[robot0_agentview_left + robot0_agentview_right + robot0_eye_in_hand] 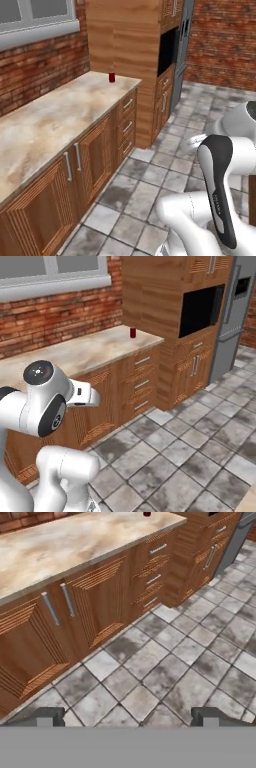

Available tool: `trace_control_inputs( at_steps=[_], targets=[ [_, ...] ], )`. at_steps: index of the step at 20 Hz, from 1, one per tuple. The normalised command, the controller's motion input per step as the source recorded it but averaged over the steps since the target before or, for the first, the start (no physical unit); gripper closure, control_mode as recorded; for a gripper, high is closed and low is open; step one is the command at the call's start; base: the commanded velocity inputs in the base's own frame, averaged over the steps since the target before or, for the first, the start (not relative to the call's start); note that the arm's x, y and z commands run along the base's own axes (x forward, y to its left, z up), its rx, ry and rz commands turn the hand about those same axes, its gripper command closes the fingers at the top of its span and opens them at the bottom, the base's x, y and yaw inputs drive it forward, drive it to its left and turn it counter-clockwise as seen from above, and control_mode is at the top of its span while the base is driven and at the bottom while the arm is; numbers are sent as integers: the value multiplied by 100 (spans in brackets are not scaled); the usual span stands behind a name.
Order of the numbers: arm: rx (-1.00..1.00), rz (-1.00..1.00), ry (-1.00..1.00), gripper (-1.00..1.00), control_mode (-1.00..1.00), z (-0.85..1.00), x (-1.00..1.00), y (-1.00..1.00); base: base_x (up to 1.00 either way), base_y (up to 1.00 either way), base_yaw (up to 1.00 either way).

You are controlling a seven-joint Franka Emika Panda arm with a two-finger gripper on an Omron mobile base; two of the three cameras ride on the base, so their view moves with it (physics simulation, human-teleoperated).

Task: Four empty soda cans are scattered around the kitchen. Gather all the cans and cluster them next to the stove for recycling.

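One small red soda can (112, 77) stands upright at the far end of the marble counter, close to the tall wooden cabinet. It shows again in the right base view as a soda can (133, 332), and its lower part peeks in at the top edge of the hand view as a soda can (146, 514). My gripper (128, 716) is open, its two dark fingertips (46, 716) spread wide over the tiled floor with nothing between them. The gripper is far from the can. The stove is out of view.
A long marble counter (55, 117) runs over wooden cabinets with drawers (128, 122). A tall wooden unit with a dark oven recess (201, 310) and a grey fridge (235, 311) stand beyond it. Grey floor tiles (170, 451) lie open to the right.
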Motion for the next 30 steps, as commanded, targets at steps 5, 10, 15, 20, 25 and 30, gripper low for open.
trace_control_inputs(
  at_steps=[5, 10, 15, 20, 25, 30],
  targets=[
    [0, 0, 0, -100, 100, 0, 0, 0, 66, 13, -17],
    [0, 0, 0, -100, 100, 0, 0, 0, 72, 12, -15],
    [0, 0, 0, -100, 100, 0, 0, 0, 68, 17, -15],
    [0, 0, 0, -100, 100, 0, 0, 0, 75, 24, -10],
    [0, 0, 0, -100, 100, 0, 0, 0, 78, 25, -10],
    [0, 0, 0, -100, 100, 0, 0, 0, 75, 29, -7]
  ],
)
